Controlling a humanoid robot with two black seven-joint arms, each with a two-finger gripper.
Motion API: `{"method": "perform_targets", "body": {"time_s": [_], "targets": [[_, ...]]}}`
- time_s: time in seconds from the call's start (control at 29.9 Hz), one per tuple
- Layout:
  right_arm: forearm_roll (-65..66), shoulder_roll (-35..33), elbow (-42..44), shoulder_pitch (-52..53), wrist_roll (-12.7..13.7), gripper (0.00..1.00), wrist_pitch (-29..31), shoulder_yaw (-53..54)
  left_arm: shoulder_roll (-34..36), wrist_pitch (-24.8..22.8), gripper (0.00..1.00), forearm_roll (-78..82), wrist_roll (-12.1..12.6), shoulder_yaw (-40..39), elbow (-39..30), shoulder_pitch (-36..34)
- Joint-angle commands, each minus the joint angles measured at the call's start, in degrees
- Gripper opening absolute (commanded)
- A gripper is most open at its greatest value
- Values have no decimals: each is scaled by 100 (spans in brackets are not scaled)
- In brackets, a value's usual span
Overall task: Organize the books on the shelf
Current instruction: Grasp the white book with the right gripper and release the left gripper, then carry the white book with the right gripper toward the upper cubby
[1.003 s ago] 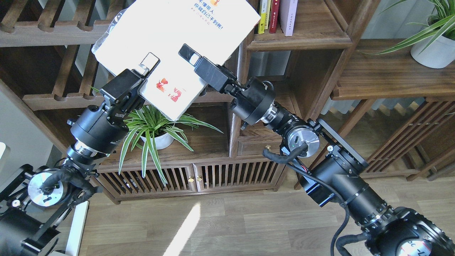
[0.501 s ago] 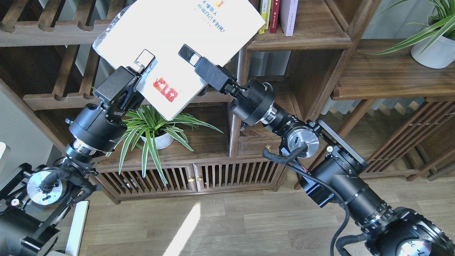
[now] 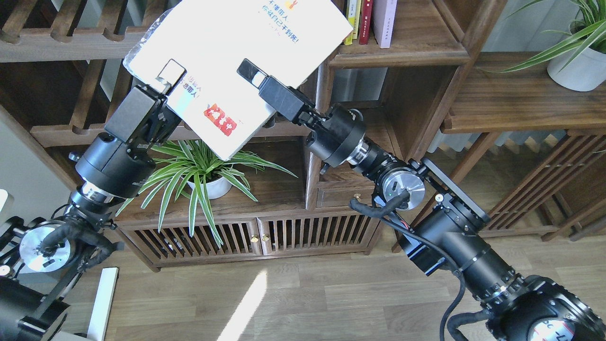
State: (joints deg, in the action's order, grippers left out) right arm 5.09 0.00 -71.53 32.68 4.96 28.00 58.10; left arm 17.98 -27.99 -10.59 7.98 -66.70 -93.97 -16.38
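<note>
My right gripper (image 3: 252, 75) is shut on the lower edge of the large white book (image 3: 236, 52) with red characters and holds it tilted in the air in front of the bookcase. My left gripper (image 3: 168, 78) is at the book's lower left edge. One finger (image 3: 171, 74) lies over the cover, the other is hidden behind it, and it seems loose. On the plank shelf (image 3: 407, 49) at the upper right, slim yellow (image 3: 350, 21), red (image 3: 365, 21) and pale lilac-white (image 3: 383, 23) books stand upright. The red-orange book is out of view.
A spider plant in a white pot (image 3: 208, 184) stands on the lower board under the held book. Slatted racks (image 3: 66, 40) fill the upper left. A second potted plant (image 3: 575, 68) stands on the side table at the right. A slatted-door cabinet (image 3: 255, 237) sits low.
My left gripper has slid left along the book's lower edge toward its corner. The book tilted slightly at first, then stayed still in my right gripper.
</note>
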Motion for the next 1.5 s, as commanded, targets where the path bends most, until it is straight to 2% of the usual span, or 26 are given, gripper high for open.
{"method": "perform_targets", "body": {"time_s": [0.0,0.43,0.57,0.9,1.17,1.47], "targets": [[0,0,-1,2,5,4,0,52,4,-1,98,110,2,-10,-42,152],[-17,0,-124,-33,5,4,0,96,4,-1,98,83,-86,-739,160,548],[-17,0,-203,-156,5,4,0,105,4,-1,98,66,-86,-985,195,872],[-271,-16,-229,-341,5,4,0,720,-14,-1,98,-101,-86,-1583,546,1084],[-640,-1159,-352,-473,5,3,0,869,-5,-1,98,-286,-95,-1724,871,1084],[-729,-1853,-388,-570,5,3,0,1238,-14,-1,98,-347,-95,-1741,1109,1084]]}}
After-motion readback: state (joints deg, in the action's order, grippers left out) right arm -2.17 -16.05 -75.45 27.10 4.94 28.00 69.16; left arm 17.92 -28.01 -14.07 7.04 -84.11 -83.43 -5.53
